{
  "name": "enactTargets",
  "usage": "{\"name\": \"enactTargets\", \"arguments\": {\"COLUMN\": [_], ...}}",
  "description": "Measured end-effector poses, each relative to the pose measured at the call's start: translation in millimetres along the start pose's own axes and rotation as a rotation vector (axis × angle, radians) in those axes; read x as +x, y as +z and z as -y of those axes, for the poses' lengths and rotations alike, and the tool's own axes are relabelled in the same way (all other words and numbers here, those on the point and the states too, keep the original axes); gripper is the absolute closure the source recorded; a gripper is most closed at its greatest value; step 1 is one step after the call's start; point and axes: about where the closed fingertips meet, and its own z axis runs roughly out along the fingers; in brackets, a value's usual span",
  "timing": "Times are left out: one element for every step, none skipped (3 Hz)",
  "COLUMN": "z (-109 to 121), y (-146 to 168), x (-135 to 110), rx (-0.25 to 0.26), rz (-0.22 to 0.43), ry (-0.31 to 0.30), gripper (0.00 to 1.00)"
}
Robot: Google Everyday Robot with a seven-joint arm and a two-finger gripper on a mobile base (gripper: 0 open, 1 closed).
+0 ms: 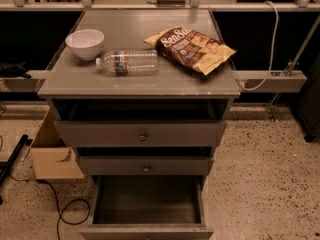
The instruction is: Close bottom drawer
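The bottom drawer [146, 201] of the grey cabinet is pulled far out toward me, and its inside looks empty. Its front panel [145, 232] lies at the bottom edge of the view and its knob is cut off. The middle drawer [145, 165] and the top drawer [141, 133] above it each stand slightly out, each with a small round knob. The gripper is not in view.
On the cabinet top [70, 79] lie a white bowl [85, 43], a plastic water bottle [127, 62] on its side and a chip bag [191, 49]. A cardboard box [52, 154] and a black cable [65, 209] lie on the speckled floor to the left.
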Motion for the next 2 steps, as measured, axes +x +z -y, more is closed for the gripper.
{"name": "enactTargets", "arguments": {"z": [0,-16], "y": [0,13], "x": [0,10], "rx": [0.000,-0.002], "rz": [0.000,-0.030], "ry": [0.000,-0.018], "gripper": [1.00,1.00]}}
